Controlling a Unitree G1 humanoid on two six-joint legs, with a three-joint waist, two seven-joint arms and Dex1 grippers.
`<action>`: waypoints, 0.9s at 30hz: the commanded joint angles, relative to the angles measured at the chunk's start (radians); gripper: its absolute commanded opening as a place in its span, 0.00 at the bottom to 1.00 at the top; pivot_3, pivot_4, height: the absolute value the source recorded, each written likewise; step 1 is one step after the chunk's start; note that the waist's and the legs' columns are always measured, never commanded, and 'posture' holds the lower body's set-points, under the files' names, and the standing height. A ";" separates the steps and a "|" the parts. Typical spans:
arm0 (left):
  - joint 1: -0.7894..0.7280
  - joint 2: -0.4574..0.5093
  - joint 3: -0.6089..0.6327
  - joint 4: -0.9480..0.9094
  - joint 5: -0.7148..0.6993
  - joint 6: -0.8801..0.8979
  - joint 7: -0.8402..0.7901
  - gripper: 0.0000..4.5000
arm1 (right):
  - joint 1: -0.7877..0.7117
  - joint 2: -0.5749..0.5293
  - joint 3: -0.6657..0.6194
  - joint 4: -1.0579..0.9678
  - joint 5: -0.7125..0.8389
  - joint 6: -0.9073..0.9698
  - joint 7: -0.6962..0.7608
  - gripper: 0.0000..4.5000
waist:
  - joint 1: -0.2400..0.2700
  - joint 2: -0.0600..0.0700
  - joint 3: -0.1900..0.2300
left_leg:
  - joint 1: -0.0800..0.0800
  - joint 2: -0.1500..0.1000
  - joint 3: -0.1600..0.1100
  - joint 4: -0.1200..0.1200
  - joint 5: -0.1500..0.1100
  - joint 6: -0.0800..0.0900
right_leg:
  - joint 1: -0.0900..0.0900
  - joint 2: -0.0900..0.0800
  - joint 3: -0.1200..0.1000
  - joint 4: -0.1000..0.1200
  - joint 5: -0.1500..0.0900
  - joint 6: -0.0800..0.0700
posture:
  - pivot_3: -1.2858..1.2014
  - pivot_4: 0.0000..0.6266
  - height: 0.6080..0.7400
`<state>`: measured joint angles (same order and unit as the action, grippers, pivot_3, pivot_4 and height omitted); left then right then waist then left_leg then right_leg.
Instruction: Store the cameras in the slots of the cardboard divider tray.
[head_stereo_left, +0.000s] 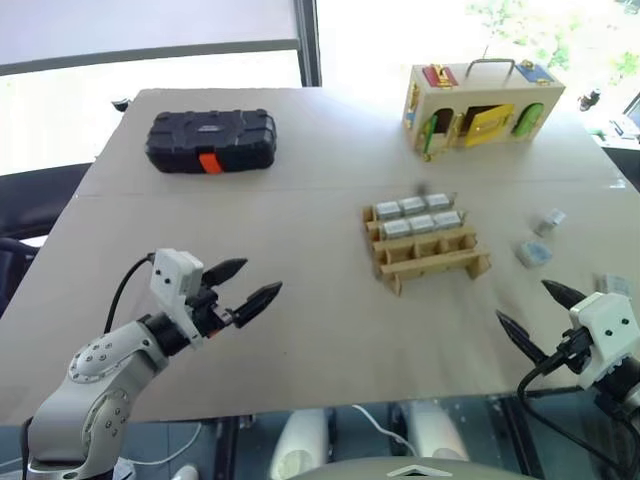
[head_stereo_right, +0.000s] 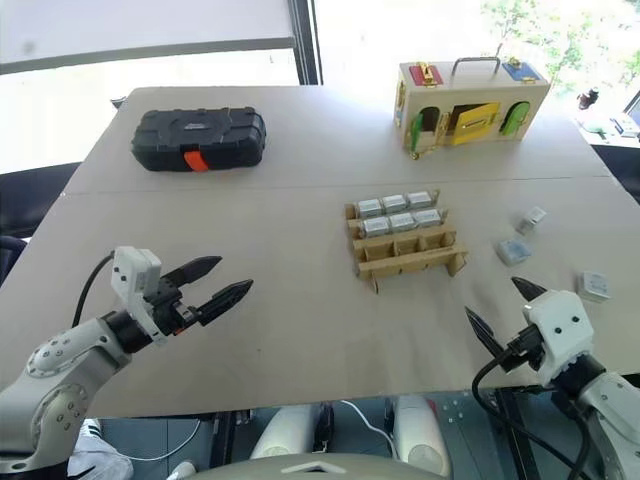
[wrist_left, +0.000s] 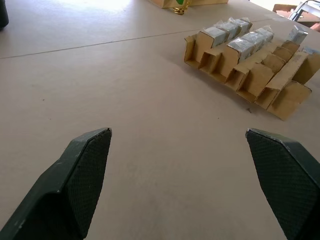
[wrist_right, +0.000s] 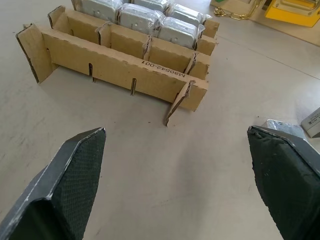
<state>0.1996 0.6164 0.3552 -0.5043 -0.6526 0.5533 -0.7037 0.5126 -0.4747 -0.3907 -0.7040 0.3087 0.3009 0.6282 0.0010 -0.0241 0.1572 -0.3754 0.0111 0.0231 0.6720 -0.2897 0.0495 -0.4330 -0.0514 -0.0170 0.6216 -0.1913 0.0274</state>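
My desk (head_stereo_left: 300, 330) is smooth, matt, pale brown board. The tray (wrist_right: 120, 62) is rough brown cardboard with bent edges. The cameras (wrist_right: 140, 17) look like shiny grey metal in clear crinkly wrap. My claw fingers (wrist_left: 85, 170) are dark plastic with bumpy pads. The black case (head_stereo_left: 211, 140) is ridged plastic.

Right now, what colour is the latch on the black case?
Orange, on the black case's front edge; clearest in the left eye view.
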 joint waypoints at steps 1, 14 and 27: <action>-0.032 0.015 0.010 -0.056 -0.101 0.015 -0.053 0.99 | -0.082 -0.033 -0.009 0.031 -0.001 0.115 -0.063 1.00 | 0.001 0.000 0.000 | 0.000 0.000 0.000 0.000 0.000 0.000 | 0.000 0.000 0.000 0.000 0.000 0.000 | 0.52 0.24 1.00; -0.277 0.102 -0.103 -0.132 -0.266 0.064 -0.171 0.99 | -0.633 -0.193 0.035 0.452 0.022 0.629 -0.201 1.00 | 0.011 0.002 0.000 | -0.004 -0.002 -0.003 0.007 0.000 0.001 | 0.000 0.003 -0.001 0.001 0.003 -0.004 | 0.52 0.24 1.00; -0.277 0.119 -0.124 -0.180 -0.314 0.091 -0.140 1.00 | -0.743 -0.244 0.112 0.708 -0.035 0.486 -0.151 0.43 | 0.013 0.001 0.000 | -0.003 -0.003 0.001 0.008 -0.001 0.003 | 0.001 0.002 0.002 0.000 0.002 -0.003 | 0.52 0.24 1.00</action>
<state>-0.0623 0.7287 0.2323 -0.6557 -0.9389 0.6359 -0.8613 -0.2280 -0.6960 -0.2707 0.0142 0.2936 0.8228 0.4740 0.0140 -0.0230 0.1571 -0.3788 0.0083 0.0236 0.6803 -0.2912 0.0530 -0.4317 -0.0490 -0.0153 0.6215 -0.1890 0.0248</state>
